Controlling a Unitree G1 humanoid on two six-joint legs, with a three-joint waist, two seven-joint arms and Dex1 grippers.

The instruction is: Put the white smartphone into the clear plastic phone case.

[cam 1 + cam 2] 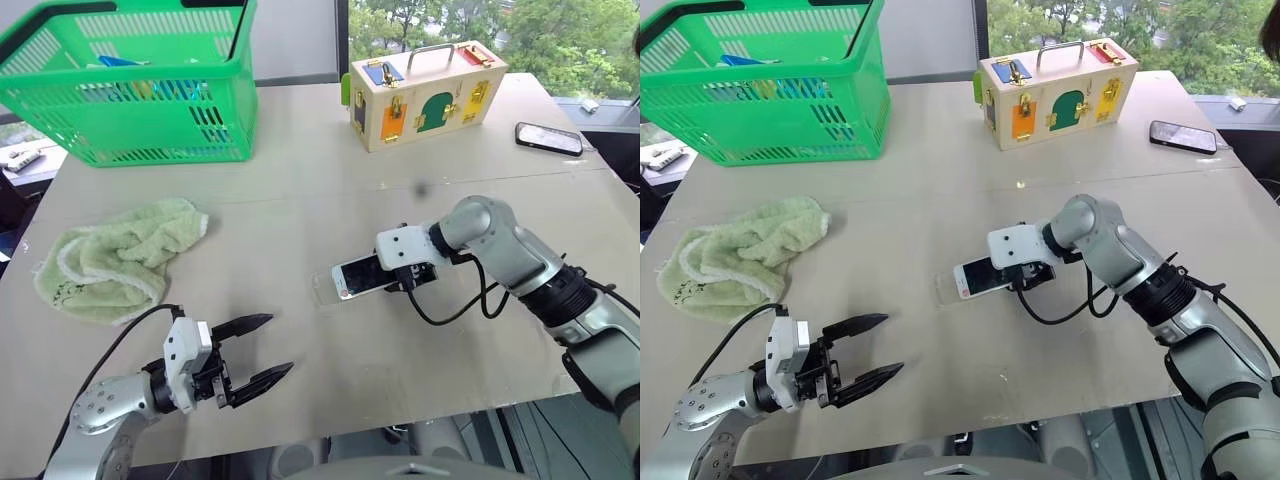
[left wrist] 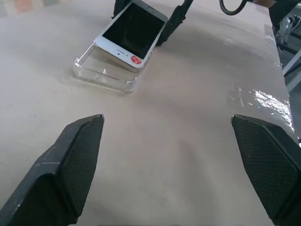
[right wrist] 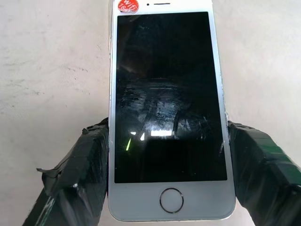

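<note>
Left hand (image 1: 258, 348) hovers low over beige wooden surface (image 1: 300, 190), black fingers spread wide, nothing in them. Crumpled pale green towel (image 1: 115, 258) further left, green plastic basket (image 1: 130, 85) behind it. Toward middle, clear plastic phone case (image 2: 106, 75) lies flat, well apart from left hand. White smartphone with black screen (image 1: 360, 276) tilted, far end resting in case, near end raised. Right hand (image 1: 400, 283) clamps phone by its long edges, fingers (image 3: 77, 174) pressed on both sides. Wooden latch box (image 1: 425, 93) at back, dark phone (image 1: 548, 138) far right.
</note>
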